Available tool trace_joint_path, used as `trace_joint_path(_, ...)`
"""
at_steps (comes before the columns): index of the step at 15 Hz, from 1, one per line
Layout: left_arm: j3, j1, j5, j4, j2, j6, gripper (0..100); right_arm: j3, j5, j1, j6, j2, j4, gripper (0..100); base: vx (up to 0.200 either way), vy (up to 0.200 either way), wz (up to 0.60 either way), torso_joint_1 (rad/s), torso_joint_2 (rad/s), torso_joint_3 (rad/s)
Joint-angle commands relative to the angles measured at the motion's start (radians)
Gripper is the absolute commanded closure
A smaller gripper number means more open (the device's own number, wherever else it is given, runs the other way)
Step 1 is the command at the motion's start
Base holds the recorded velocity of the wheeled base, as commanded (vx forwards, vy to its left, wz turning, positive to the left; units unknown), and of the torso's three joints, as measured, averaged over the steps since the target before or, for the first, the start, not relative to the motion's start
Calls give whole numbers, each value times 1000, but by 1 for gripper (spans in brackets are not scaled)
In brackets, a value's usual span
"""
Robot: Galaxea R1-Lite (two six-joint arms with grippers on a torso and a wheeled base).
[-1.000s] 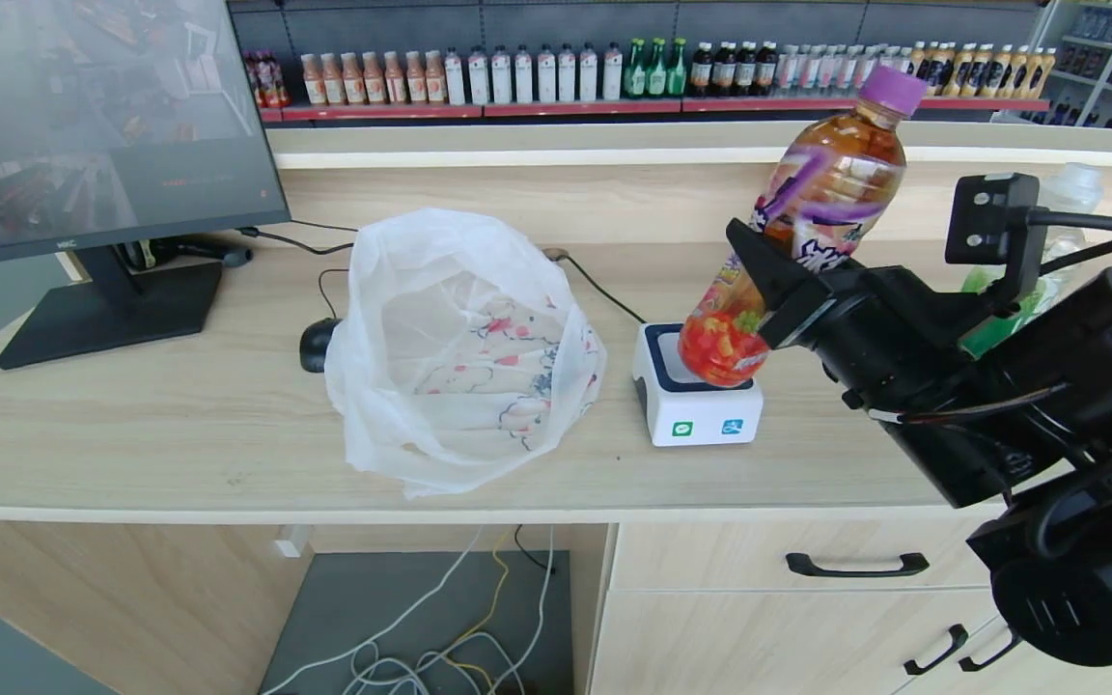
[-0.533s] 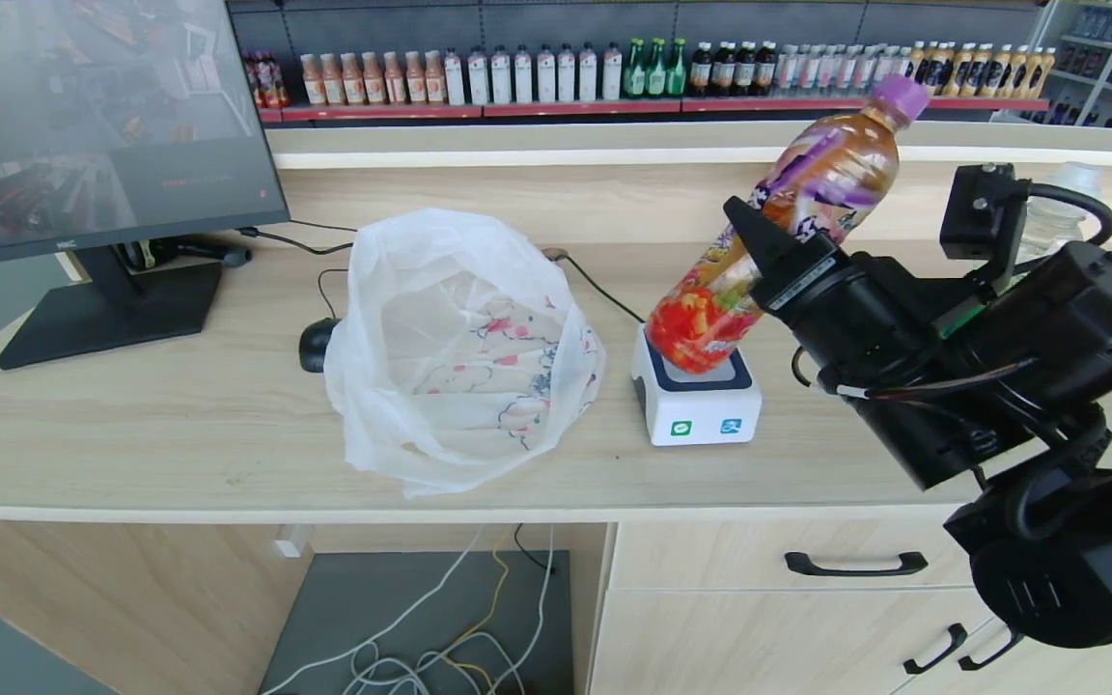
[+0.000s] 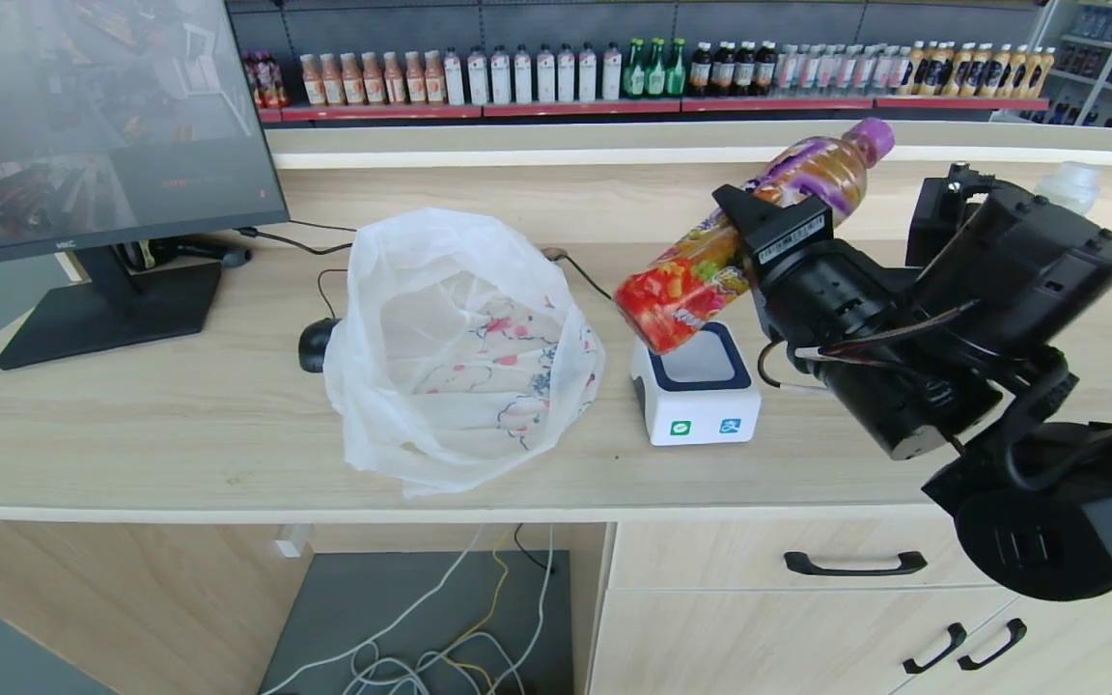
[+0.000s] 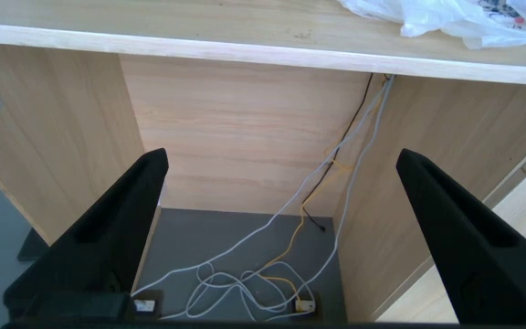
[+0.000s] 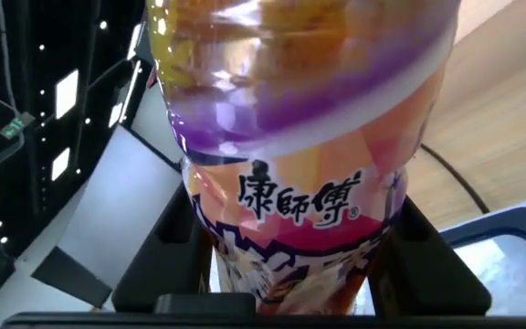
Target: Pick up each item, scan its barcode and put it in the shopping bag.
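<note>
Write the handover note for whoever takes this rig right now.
Right tool shut on the drink bottle, held tilted above the scanner. Left tool open, below the counter edge.
The shopping bag stands open on the counter beside the scanner.
Done: bottle picked up. Scan result cannot be told.
Left: put the bottle in the bag; a clear bottle waits behind the right arm.

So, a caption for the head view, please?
Right end effector holds a tilted drink bottle above the scanner beside the shopping bag.
</note>
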Motion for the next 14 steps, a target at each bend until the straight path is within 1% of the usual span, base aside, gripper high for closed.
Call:
trace_joint_path(1,0,0,2,0,0,0,0,-14,0,5,84,-2,17,100,0,0,0,0,0,0)
trace_joint_path(3,0,0,2,0,0,0,0,7,-4,5,161,1,19,100,0,0,0,0,0,0)
trace_joint_path(6,0,0,0,0,0,0,0,67,-8,3,338,-1,17,100,0,0,0,0,0,0)
trace_joint_path(10,0,0,2,0,0,0,0,98,-6,-15,447,5,19,100,0,0,0,0,0,0)
trace_joint_path(14,0,0,2,0,0,0,0,77,-4,-74,471,62,17,100,0,0,0,0,0,0)
